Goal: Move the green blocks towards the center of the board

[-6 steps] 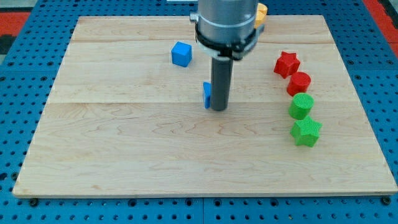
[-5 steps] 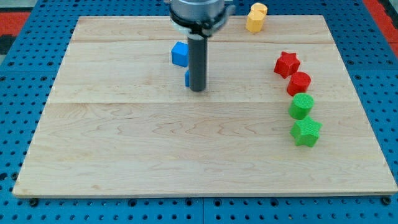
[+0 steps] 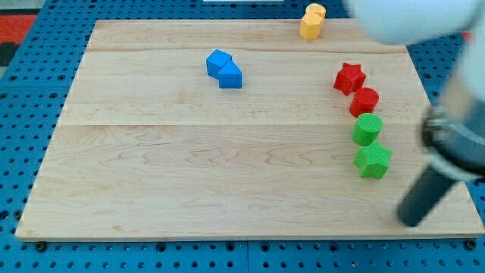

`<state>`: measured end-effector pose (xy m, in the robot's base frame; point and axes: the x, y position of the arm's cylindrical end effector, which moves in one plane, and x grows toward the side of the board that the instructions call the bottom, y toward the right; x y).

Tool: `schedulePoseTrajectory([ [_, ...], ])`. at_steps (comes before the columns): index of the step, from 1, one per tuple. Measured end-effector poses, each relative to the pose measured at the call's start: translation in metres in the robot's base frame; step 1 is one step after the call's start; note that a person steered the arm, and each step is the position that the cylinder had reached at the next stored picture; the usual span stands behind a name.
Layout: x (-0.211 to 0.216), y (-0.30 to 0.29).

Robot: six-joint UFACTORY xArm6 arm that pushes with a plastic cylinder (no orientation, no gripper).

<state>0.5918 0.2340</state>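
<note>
A green round block [image 3: 367, 129] and a green star block [image 3: 373, 161] sit near the board's right side, one just above the other. My tip [image 3: 410, 222] is at the view's lower right, below and to the right of the green star, apart from it. The rod and arm above it are blurred.
A red star [image 3: 349, 77] and a red round block [image 3: 364, 101] sit just above the green ones. Two blue blocks [image 3: 224, 69] touch at the upper middle. A yellow block [image 3: 311, 20] is at the top edge. The wooden board [image 3: 189, 174] lies on a blue pegboard.
My tip has swung from the upper middle by the blue blocks to the lower right corner. The small blue block now rests against the blue cube. The green blocks have not moved.
</note>
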Motion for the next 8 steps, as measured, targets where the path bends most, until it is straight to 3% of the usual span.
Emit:
schedulePoseTrajectory([
  [1, -0.060, 0.025],
  [2, -0.124, 0.008],
  [5, -0.124, -0.141],
  [6, -0.143, -0.089],
  [8, -0.137, -0.202],
])
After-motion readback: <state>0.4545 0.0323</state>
